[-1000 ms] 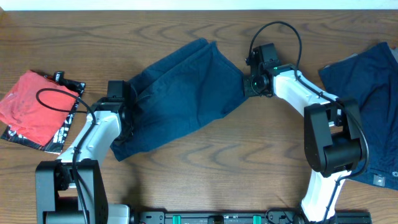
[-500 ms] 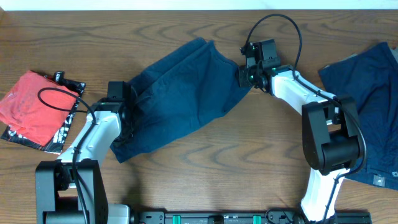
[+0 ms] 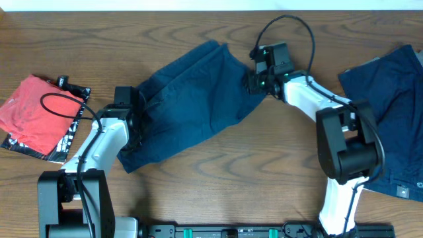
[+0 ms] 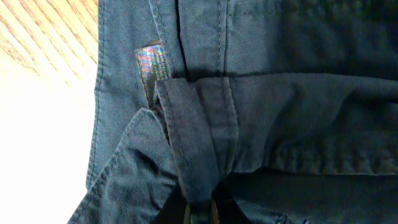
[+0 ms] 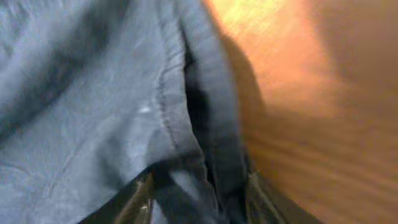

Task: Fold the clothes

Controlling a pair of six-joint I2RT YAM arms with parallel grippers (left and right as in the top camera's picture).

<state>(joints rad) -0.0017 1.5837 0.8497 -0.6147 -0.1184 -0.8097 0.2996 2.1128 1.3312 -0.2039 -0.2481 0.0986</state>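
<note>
The clothes I am working on are dark navy shorts [image 3: 192, 99], lying crumpled and slanted across the table's middle. My left gripper [image 3: 137, 112] sits at their left end, shut on a bunched fold of waistband [image 4: 199, 143] next to a small label [image 4: 151, 65]; in the left wrist view the gripper [image 4: 200, 214] pinches that fold. My right gripper [image 3: 252, 80] is at the shorts' upper right edge. In the right wrist view it [image 5: 199, 202] stands open, its fingers [image 5: 135, 198] apart with the stitched hem [image 5: 199, 124] lying loose between them.
A second navy garment [image 3: 390, 92] lies at the table's right edge, beside the right arm's base. A red garment [image 3: 33, 112] rests on a black and white packet [image 3: 66, 142] at the far left. Bare wood [image 3: 264, 165] shows in front of the shorts.
My right gripper has slid left and slightly back along the shorts' right edge, and its jaws have widened off the hem. The left arm has stayed still.
</note>
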